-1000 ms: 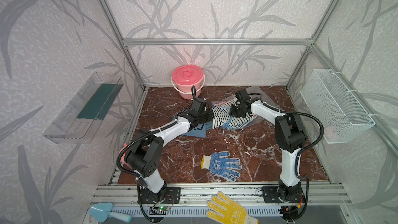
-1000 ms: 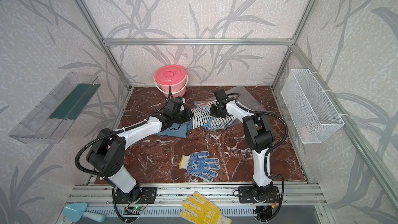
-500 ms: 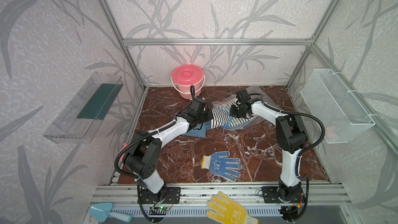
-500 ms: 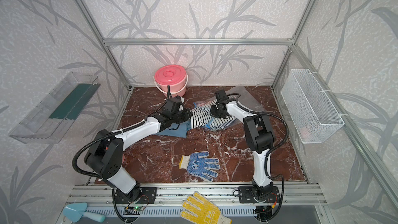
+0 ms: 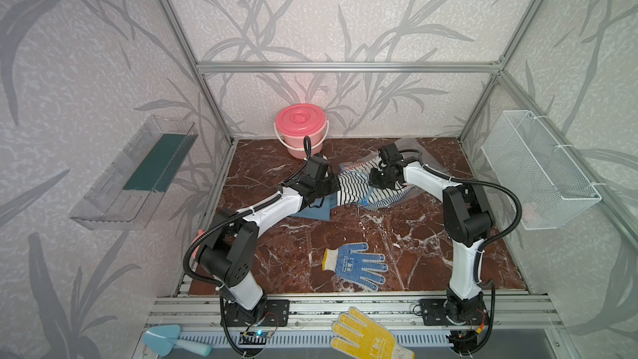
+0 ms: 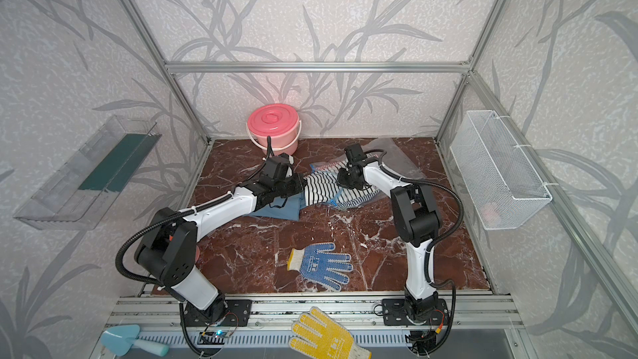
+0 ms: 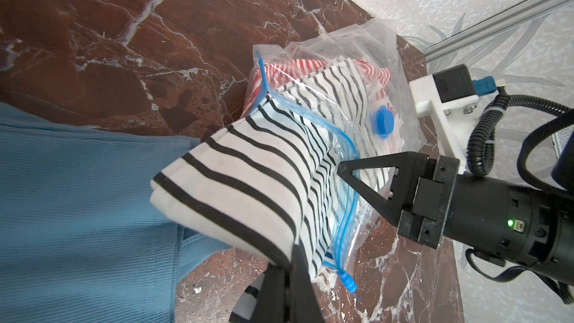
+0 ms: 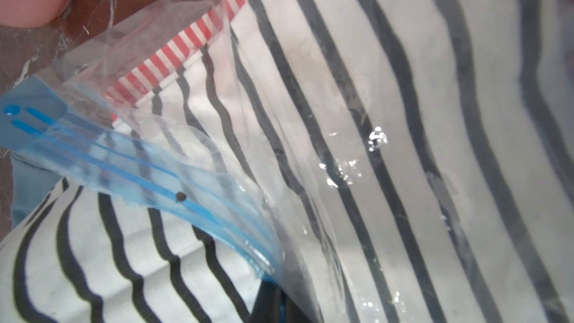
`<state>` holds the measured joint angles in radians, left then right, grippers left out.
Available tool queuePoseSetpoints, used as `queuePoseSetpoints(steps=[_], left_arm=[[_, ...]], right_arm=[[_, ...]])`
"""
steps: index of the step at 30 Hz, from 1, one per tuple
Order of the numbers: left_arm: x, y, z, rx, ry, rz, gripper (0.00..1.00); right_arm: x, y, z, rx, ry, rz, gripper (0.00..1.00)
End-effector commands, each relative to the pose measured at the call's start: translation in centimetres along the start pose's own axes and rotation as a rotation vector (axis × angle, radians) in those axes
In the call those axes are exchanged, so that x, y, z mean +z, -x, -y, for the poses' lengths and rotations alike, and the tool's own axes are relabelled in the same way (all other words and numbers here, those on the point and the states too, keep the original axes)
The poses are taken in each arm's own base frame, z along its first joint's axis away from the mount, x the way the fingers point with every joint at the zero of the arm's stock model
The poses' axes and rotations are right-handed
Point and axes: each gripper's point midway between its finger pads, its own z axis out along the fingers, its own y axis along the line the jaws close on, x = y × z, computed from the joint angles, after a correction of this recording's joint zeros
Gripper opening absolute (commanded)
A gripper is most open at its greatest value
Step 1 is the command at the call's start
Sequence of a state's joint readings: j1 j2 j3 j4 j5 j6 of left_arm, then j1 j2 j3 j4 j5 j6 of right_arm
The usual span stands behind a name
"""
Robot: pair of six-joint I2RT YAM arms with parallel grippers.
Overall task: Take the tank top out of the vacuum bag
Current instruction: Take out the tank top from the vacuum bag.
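A: The left jaws clamp the striped tank top (image 7: 236, 187), mid-frame, partly out of the vacuum bag (image 7: 377, 48); the right jaws pinch its zip edge.
B: Risk: that pinch slips (slick plastic) and the bag drags along.

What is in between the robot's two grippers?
The black-and-white striped top, partly out of the vacuum bag, spans from the left gripper to the right gripper. Both top views show it.

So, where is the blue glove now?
In a top view the blue glove lies on the marble table, at the front centre, just behind the yellow glove.
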<state>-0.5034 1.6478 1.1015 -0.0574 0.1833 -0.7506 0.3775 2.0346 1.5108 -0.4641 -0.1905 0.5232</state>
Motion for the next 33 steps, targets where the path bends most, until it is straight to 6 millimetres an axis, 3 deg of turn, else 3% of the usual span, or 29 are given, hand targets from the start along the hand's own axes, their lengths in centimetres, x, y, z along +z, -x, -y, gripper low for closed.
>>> queuePoseSetpoints(steps=[1,17,33], left_arm=[[-1.9,1.2,0.3,0.022,0.001,0.049,0.00],[-2.3,1.5,-0.4,0.025,0.032,0.057,0.00],[-3.4,3.3,-1.7,0.027,0.078,0.102,0.00]], right_arm=[[-1.5,0.4,1.1,-0.007,-0.039,0.029,0.00],[-2.0,0.6,1.1,-0.021,-0.046,0.042,0.00],[-2.3,1.0,1.0,-0.029,-0.048,0.050,0.00]])
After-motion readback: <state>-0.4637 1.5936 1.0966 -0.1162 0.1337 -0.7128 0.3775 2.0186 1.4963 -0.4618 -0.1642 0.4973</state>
